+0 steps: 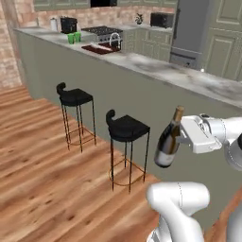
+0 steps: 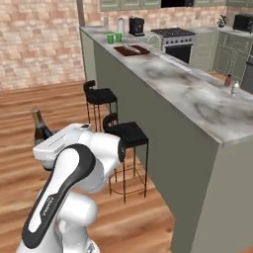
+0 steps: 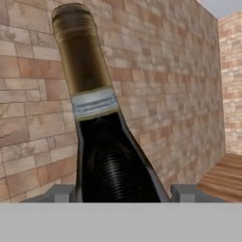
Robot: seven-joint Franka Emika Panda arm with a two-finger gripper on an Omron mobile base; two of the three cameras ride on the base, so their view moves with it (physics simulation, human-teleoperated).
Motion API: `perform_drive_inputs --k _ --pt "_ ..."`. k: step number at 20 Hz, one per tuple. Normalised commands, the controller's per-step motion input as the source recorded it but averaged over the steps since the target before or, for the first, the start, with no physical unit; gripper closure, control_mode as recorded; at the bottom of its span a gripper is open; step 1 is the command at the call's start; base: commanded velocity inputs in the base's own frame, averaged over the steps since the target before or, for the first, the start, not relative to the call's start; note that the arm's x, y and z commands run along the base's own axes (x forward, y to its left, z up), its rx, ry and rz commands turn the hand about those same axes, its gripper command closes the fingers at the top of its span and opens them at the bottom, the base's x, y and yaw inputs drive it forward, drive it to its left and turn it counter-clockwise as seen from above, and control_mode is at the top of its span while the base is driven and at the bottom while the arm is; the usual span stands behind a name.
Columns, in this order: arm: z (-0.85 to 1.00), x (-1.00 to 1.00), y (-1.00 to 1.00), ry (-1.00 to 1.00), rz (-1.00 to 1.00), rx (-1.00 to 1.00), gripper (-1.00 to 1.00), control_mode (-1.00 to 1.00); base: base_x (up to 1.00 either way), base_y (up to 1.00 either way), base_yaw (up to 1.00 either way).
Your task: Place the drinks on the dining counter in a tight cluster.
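Note:
My gripper (image 1: 183,134) is shut on the tall dark wine bottle (image 1: 168,140), gripping its body below the neck. The bottle tilts a little and hangs in the air over the wooden floor, in front of the dining counter (image 1: 189,78) and below its top. In the hand view the wine bottle (image 3: 101,142) rises between the fingertips (image 3: 61,194). From the right base view, the wine bottle (image 2: 39,129) peeks out behind my arm. A short maroon bottle (image 2: 228,80) and a small clear water bottle (image 2: 235,88) stand close together on the dining counter (image 2: 197,101) at its far right.
Two black bar stools (image 1: 75,98) (image 1: 127,128) stand against the counter's green wall. Two green cups (image 1: 74,38) and a dark red mat (image 1: 97,48) sit at the counter's far end. A brick wall (image 3: 179,94) lies ahead of the hand.

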Motion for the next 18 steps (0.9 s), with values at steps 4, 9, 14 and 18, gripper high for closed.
perform_drive_inputs --k 4,9,14,18 --pt "0.00 0.00 0.00 0.00 0.00 0.00 1.00 1.00 1.00 0.43 -0.15" --pt "0.00 0.00 0.00 0.00 0.00 0.00 1.00 1.00 0.93 0.77 -0.58" --pt "0.00 0.00 0.00 0.00 0.00 0.00 1.00 1.00 0.60 0.60 -0.69" --pt "0.00 0.00 0.00 0.00 0.00 0.00 1.00 1.00 0.35 0.58 -0.68"
